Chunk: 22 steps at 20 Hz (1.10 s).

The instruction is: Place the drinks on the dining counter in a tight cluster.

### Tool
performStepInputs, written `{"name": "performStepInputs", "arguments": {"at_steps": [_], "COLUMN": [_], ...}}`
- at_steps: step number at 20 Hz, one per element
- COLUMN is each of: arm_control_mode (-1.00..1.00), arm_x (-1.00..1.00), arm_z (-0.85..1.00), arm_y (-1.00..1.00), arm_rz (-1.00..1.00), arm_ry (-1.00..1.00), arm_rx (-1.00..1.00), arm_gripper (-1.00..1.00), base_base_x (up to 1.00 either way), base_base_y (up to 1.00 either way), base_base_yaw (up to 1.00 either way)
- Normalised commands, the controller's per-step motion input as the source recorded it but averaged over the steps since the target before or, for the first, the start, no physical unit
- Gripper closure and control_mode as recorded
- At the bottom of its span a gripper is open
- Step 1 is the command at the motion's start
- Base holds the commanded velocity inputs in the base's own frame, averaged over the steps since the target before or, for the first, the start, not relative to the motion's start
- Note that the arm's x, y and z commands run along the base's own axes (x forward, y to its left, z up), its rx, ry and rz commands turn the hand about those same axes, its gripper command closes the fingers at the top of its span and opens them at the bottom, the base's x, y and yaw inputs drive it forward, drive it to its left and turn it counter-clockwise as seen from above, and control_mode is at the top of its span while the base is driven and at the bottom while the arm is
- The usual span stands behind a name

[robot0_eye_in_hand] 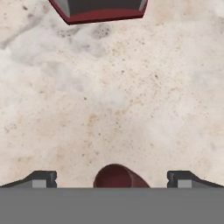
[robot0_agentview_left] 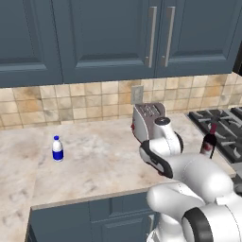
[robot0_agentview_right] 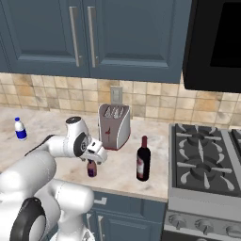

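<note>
Marble counter (robot0_agentview_left: 99, 165) below blue cabinets. The gripper (robot0_eye_in_hand: 112, 178) hangs with jaws spread wide, holding nothing, directly above the tiny maroon bottle (robot0_agentview_right: 92, 168) — in front of the toaster (robot0_agentview_right: 114, 126). The wine bottle (robot0_agentview_right: 143, 159) stands nearby, beside the stove (robot0_agentview_right: 202, 164); the water bottle (robot0_agentview_left: 57, 149) stands well apart at the left.

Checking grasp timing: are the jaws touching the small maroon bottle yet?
Apart. In the hand view the maroon bottle sits centred between the open gripper fingertips, with bare counter visible on both sides.
</note>
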Motion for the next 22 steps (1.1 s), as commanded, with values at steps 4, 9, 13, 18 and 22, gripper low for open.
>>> {"name": "performStepInputs", "arguments": {"at_steps": [4,9,13,18,22], "arm_control_mode": [-1.00,-1.00,-1.00,-1.00,-1.00], "arm_x": [-0.11,-0.24,-0.28,-0.15,-0.12], "arm_z": [-0.23,-0.20,-0.20,-0.26,-0.05], "arm_y": [-0.11,-0.12,-0.07,0.00,0.00], "arm_rz": [-0.04,-0.08,-0.10,-0.10,-0.07], "arm_ry": [0.02,0.04,0.04,0.05,0.03], "arm_rx": [-0.01,0.00,0.00,0.00,0.00], "arm_gripper": [-1.00,1.00,1.00,1.00,1.00], "base_base_x": [0.00,0.00,0.00,0.00,0.00], "base_base_y": [0.00,0.00,0.00,0.00,0.00], "base_base_yaw": [0.00,0.00,0.00,0.00,0.00]}}
